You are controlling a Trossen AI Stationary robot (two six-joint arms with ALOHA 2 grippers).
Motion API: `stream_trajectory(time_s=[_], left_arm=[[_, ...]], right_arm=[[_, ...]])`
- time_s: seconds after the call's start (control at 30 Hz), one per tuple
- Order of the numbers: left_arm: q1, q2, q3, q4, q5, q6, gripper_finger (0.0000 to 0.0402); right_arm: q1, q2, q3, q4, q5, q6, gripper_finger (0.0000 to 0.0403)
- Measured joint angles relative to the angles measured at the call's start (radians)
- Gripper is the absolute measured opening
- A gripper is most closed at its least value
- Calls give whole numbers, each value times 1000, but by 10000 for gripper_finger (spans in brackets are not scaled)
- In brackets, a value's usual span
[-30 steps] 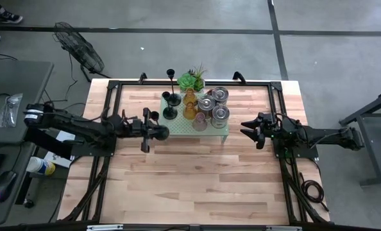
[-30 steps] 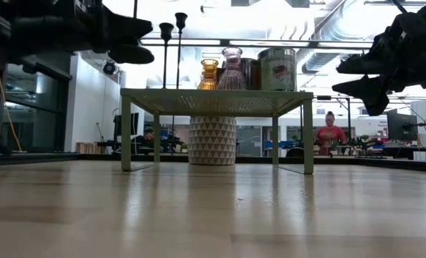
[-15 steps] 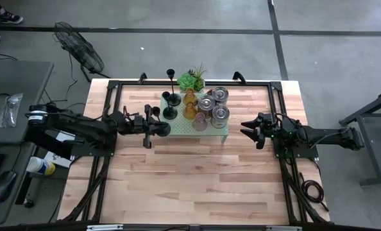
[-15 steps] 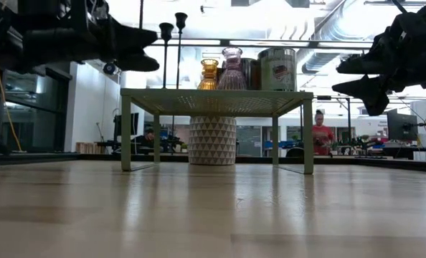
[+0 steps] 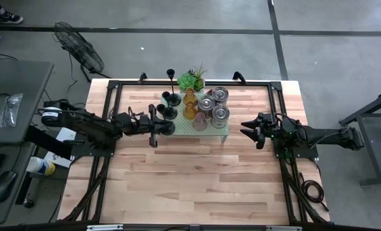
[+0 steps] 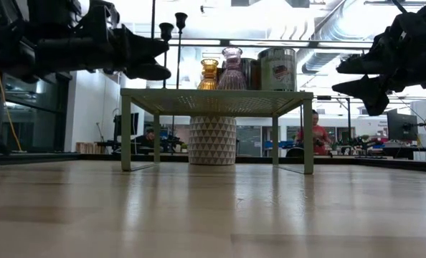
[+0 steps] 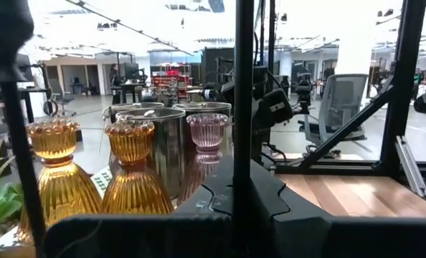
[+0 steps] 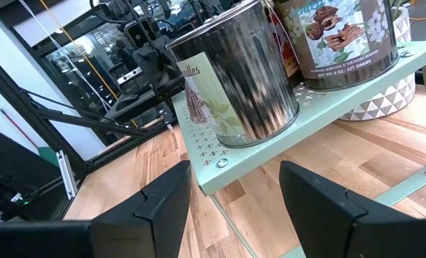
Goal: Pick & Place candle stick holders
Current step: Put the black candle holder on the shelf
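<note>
A pale green stand point(image 5: 221, 133) at the table's far middle carries black candle stick holders point(image 5: 170, 97), amber glass ones point(image 5: 190, 104) and silvery tins point(image 5: 219, 115). A green plant point(image 5: 192, 80) stands behind the stand. My left gripper point(image 5: 170, 127) hovers at the stand's left end, a little above its top point(image 6: 213, 92), shut on a black holder whose thin stem point(image 6: 153, 18) rises upright. My right gripper point(image 5: 247, 129) waits open off the stand's right end, with nothing between its fingers point(image 8: 163, 204). My left gripper pinches the black holder's thin stem point(image 7: 242, 143) low down between its two fingers. The fingers lie level, coming from the table's left, across the stem. The holder stands upright and clear of table and stand. A dark rounded shape point(image 6: 148, 72) under the fingers looks like its base.
Black frame rails point(image 5: 113, 86) run round the table's edges. A pink glass holder point(image 6: 232, 68) stands among the tins. The near half of the wooden table point(image 5: 190, 186) is bare. A fan point(image 5: 78, 48) stands on the floor beyond the far left corner.
My left gripper has carried the black holder toward the table's right, up to the stand's left end, and sunk a little. The holder has stayed upright in the shut fingers.
</note>
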Motion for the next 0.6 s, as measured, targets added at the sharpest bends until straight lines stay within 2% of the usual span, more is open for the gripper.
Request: stream_trajectory(time_s=[0.6], left_arm=[[18, 126, 13, 66, -29, -25, 3]], right_arm=[[0, 0, 0, 0, 0, 0, 206]])
